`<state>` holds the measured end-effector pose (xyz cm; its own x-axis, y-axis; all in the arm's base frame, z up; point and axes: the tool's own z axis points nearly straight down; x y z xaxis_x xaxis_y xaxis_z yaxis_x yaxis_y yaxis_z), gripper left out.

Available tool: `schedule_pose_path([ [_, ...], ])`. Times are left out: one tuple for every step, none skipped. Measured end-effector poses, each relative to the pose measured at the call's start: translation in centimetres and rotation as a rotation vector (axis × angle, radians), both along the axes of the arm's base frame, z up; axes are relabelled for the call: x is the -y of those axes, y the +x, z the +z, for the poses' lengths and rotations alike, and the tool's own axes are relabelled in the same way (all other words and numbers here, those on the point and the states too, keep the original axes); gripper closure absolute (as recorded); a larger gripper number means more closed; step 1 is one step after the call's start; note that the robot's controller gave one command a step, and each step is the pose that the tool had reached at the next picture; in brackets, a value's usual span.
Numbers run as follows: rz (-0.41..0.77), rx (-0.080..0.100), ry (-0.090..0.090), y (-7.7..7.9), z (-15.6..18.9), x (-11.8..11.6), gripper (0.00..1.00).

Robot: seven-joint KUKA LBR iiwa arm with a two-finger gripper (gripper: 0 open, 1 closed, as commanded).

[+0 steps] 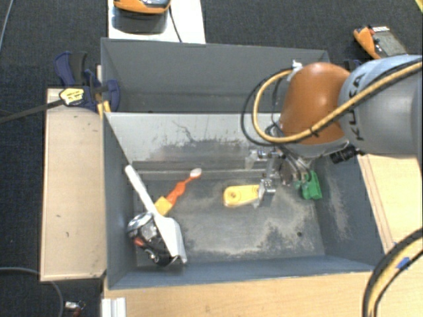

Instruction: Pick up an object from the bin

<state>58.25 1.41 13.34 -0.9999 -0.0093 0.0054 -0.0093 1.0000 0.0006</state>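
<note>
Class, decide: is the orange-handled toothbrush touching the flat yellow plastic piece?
Apart. The camera view shows bare grey floor between the orange-handled toothbrush and the flat yellow plastic piece.

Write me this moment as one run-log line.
gripper: at right end of flat yellow plastic piece, centre of grey metal bin | green plastic piece: right of gripper | orange-handled toothbrush: left of yellow piece

The floor lies bare lower right; a heap blocks the left corner, a yellow piece mid-bin.
</note>
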Motion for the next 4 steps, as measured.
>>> schedule_pose_path([
  [0.000, 0.008, 0.000, 0.2, 0.5, 0.0, 0.00],
  [0.127, 0.009, 0.001, 0.5, -5.5, -1.6, 0.00],
  [0.150, 0.011, 0.001, 0.6, -4.3, -1.6, 0.00],
  [0.145, 0.008, 0.002, 0.5, -5.6, -1.7, 0.00],
])
